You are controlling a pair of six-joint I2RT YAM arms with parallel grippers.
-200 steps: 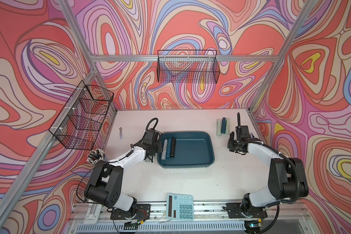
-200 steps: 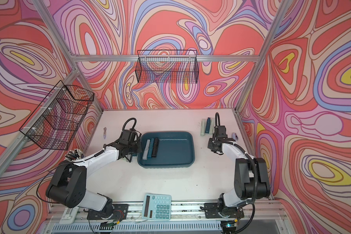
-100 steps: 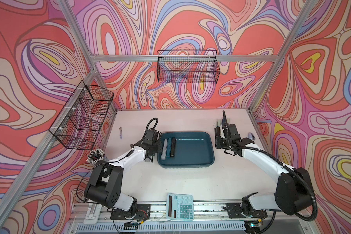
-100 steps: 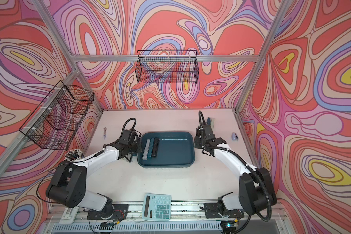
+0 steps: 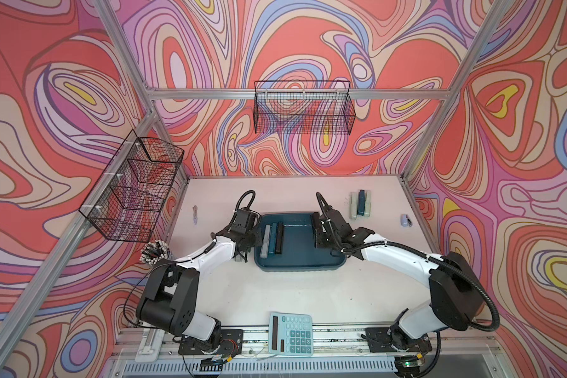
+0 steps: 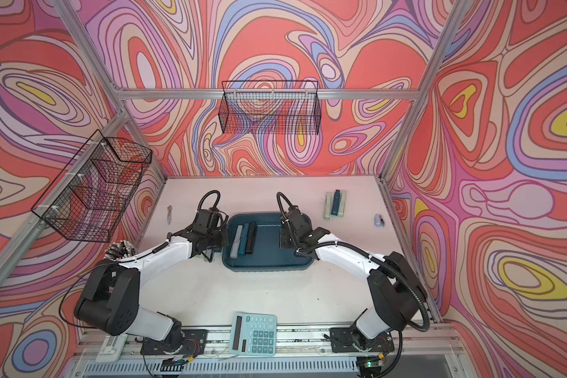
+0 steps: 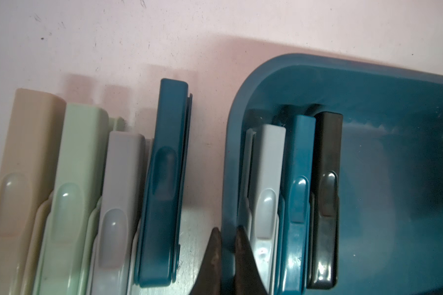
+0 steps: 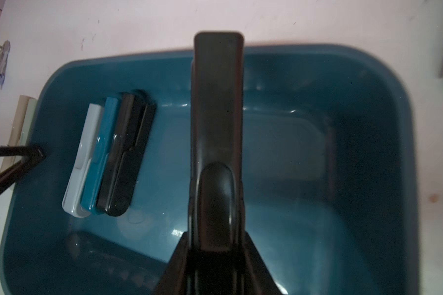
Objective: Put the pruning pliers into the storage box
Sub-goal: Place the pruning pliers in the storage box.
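– Pliers (image 5: 271,240): three (grey, teal, black) lie side by side in the box (image 5: 300,265), at its left-arm end. Any more over it?
– Yes: black pliers (image 8: 216,115) above the box's middle. The right gripper (image 8: 216,251) has its jaws closed partway round the butt end.
– Left gripper (image 7: 228,255)?
– Pinched tight on the box rim, beside the three.
– Strays?
– Row of four (image 7: 95,191) (beige, green, grey, teal) on the table just outside that rim. The left wrist view shows them plainly. In both top views the left arm lies across and hides most of them. The right wrist view catches only an edge.
– Others?
– Three more (image 5: 360,204) beyond the box's far right corner, seen in both top views.
– Clutter?
– Calculator (image 5: 291,333) nearer than the box. Lilac object (image 5: 405,220) out past those three. Small pale thing (image 5: 195,214) off the far left corner.
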